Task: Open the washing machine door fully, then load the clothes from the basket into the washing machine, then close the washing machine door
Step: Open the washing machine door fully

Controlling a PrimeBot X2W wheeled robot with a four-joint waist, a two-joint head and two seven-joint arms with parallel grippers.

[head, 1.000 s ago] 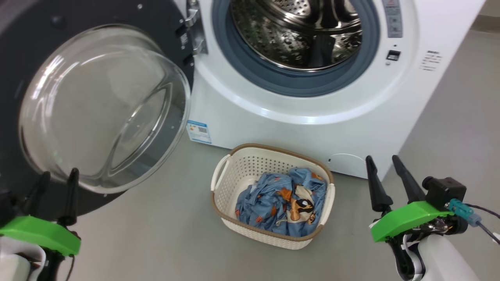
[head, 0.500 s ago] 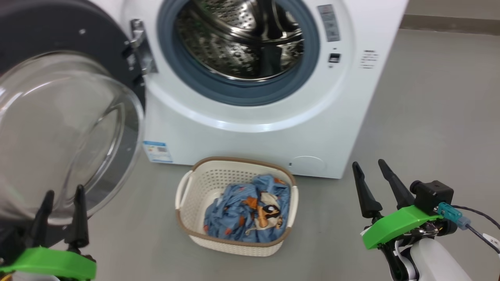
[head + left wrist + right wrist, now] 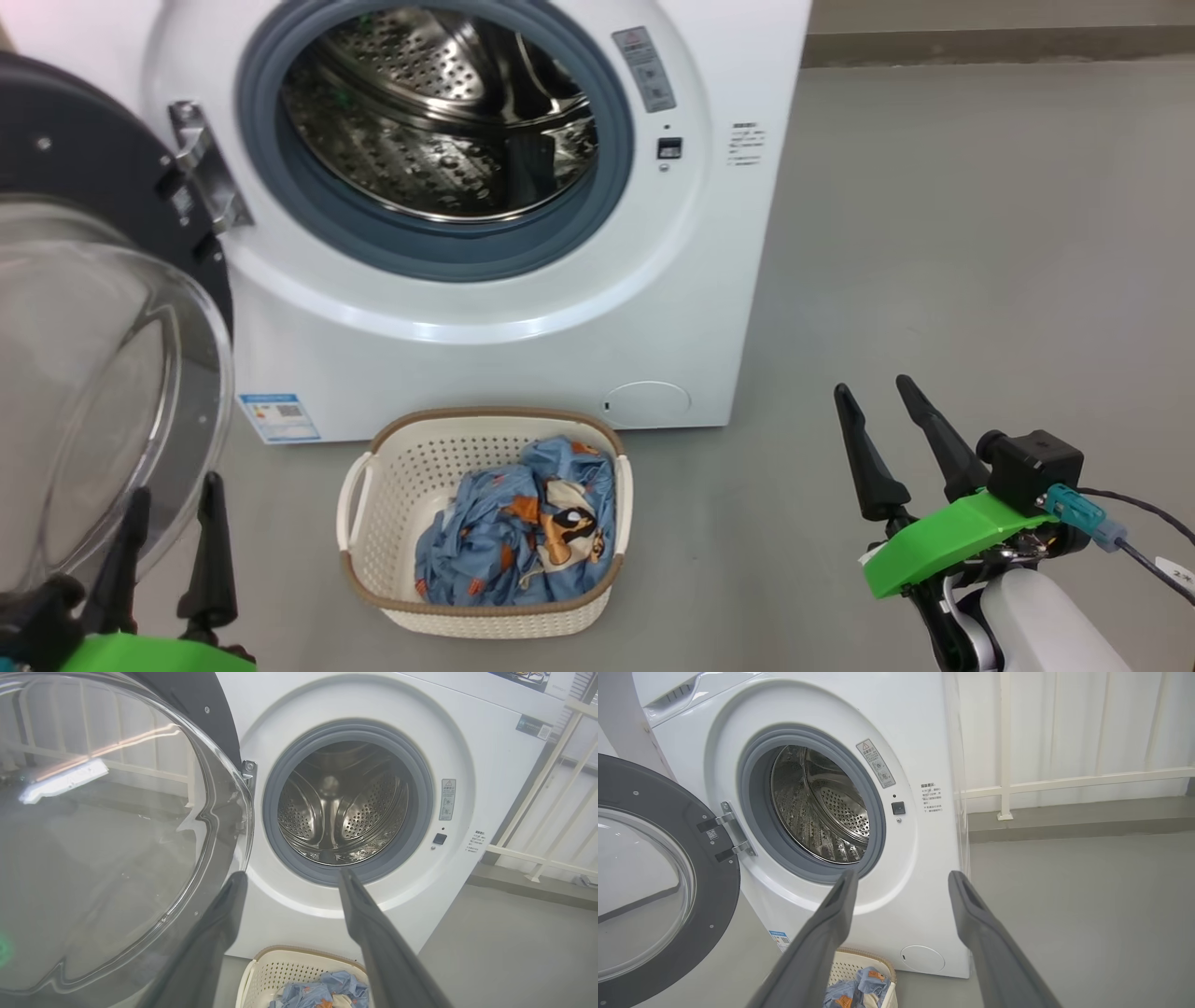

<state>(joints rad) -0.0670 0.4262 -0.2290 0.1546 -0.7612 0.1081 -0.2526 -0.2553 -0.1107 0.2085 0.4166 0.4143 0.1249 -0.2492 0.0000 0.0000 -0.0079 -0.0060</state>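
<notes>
Left gripper (image 3: pixel 177 485): fingers spread wide with nothing between them. It is at the lower left, just beside the glass bowl of the washing machine door (image 3: pixel 93 373).

Right gripper (image 3: pixel 872 385): fingers also spread wide and empty. It is over the grey floor (image 3: pixel 934 280), well to the right of the basket (image 3: pixel 485 413).

The basket stands on the floor directly in front of the washing machine (image 3: pixel 485 364), below the drum opening and near the round cover (image 3: pixel 647 403). The clothes (image 3: pixel 523 541) lie bundled inside it, toward its right half.

The door is swung out to the left on its metal hinge (image 3: pixel 201 168). Its black rim and bowl take up the space on the left, close to the left gripper. The mouth of the drum (image 3: pixel 439 121), ringed by the grey-blue gasket (image 3: pixel 420 266), is unobstructed. A blue label sticker (image 3: pixel 278 417) marks the lower left corner of the front.

Beyond the machine's right edge, the floor runs open to a raised grey ledge (image 3: pixel 1064 826) and a white railing (image 3: pixel 1004 742).
</notes>
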